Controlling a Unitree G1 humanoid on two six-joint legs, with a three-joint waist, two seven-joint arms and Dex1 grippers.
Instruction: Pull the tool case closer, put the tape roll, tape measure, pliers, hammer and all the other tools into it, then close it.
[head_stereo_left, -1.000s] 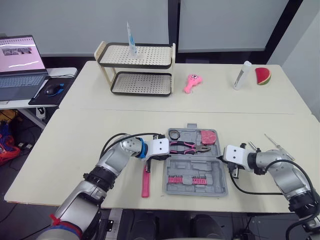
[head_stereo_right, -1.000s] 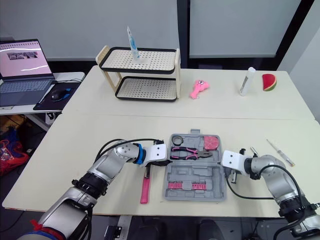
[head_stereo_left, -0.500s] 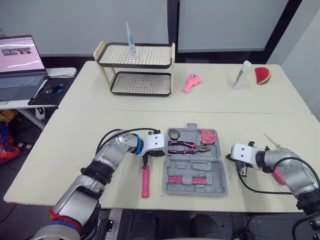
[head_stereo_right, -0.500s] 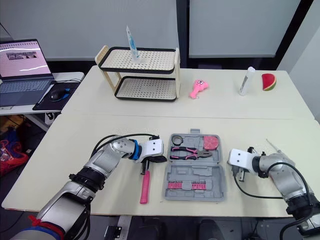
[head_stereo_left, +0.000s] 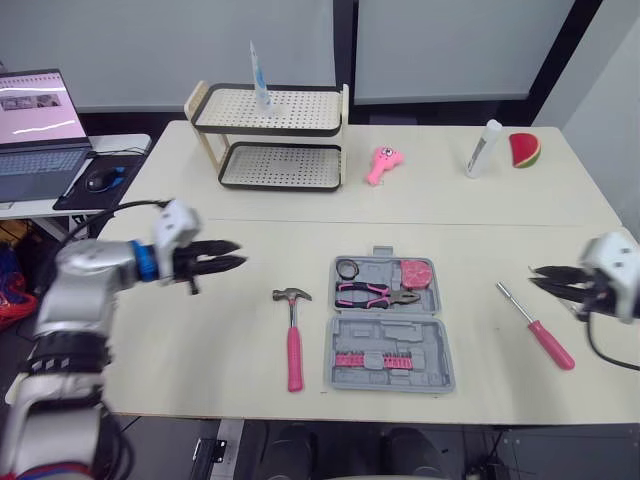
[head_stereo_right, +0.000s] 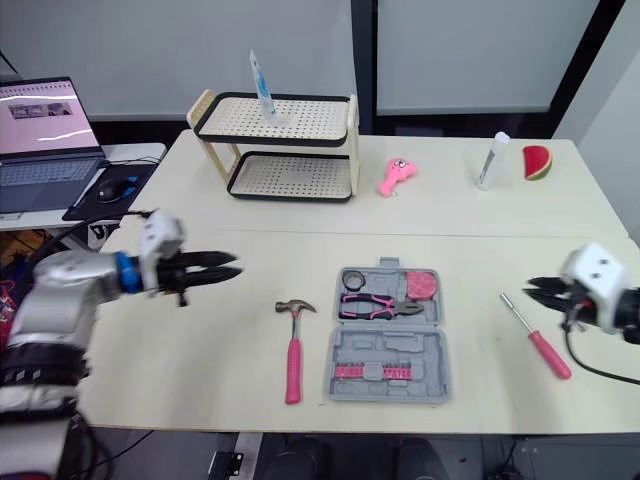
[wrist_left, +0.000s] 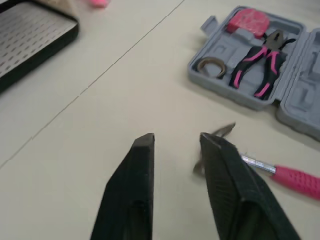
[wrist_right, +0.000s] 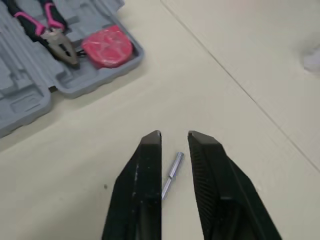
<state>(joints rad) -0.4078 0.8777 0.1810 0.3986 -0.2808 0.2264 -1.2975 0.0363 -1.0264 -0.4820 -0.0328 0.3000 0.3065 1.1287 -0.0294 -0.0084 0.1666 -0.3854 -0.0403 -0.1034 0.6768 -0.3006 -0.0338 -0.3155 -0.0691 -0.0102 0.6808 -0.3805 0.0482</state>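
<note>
The grey tool case lies open on the surface, near the front edge and about in the middle of it. In its far half I see the pink-handled pliers, the tape roll in the left corner and the red tape measure in the right corner; in the near half there is a row of pink bits. The hammer lies on the surface just beside the left side of the case, not touching it, with the pink handle toward the front edge and the metal head on the far end. The left gripper hangs over the left part of the surface, well apart from the hammer, its two black fingers spread and empty, pointing toward the case. A screwdriver with a red handle lies between the case and the right edge. The right gripper is at the right edge, just beyond the metal tip of the screwdriver, its fingers a little apart and holding nothing; in the right wrist view the tip shows between them.
</note>
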